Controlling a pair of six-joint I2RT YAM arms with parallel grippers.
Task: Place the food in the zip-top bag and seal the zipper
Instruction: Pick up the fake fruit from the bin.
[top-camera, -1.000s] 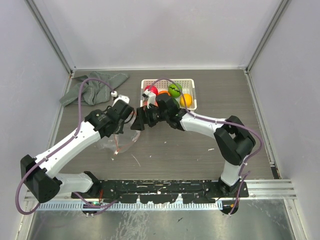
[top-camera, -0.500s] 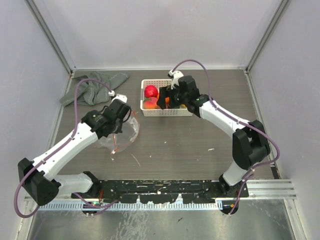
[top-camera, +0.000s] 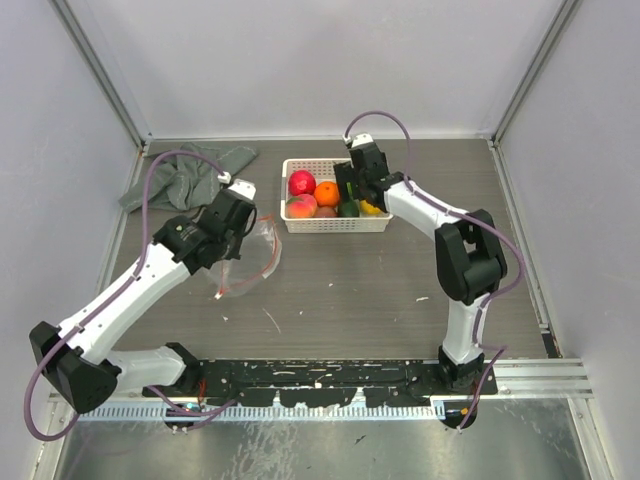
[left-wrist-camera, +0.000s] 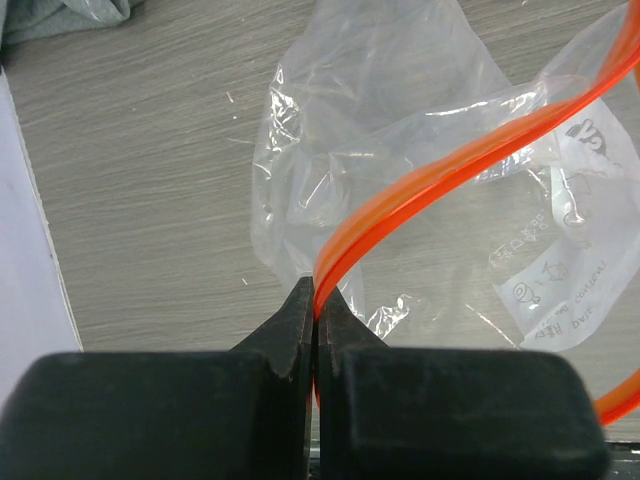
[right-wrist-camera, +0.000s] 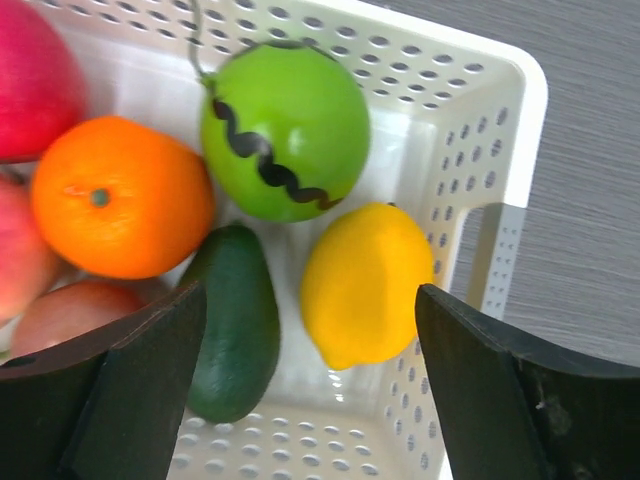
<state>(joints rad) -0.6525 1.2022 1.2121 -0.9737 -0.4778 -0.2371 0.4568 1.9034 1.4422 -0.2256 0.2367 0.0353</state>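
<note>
Your left gripper (left-wrist-camera: 316, 310) is pinched tight on the smooth orange-red zipper (left-wrist-camera: 450, 170) of the crinkled, clear zip-top bag (left-wrist-camera: 400, 80), which rests on the wood-grain table (top-camera: 350, 290). Your right gripper (right-wrist-camera: 310, 340) stands wide open, holding nothing, above the glossy yellow lemon (right-wrist-camera: 365, 280) and dark avocado (right-wrist-camera: 235, 340) in the perforated white basket (right-wrist-camera: 500, 100). A second ago it hung beside the bag. The grey print on the bag is possibly recycling marks, but it is unreadable.
</note>
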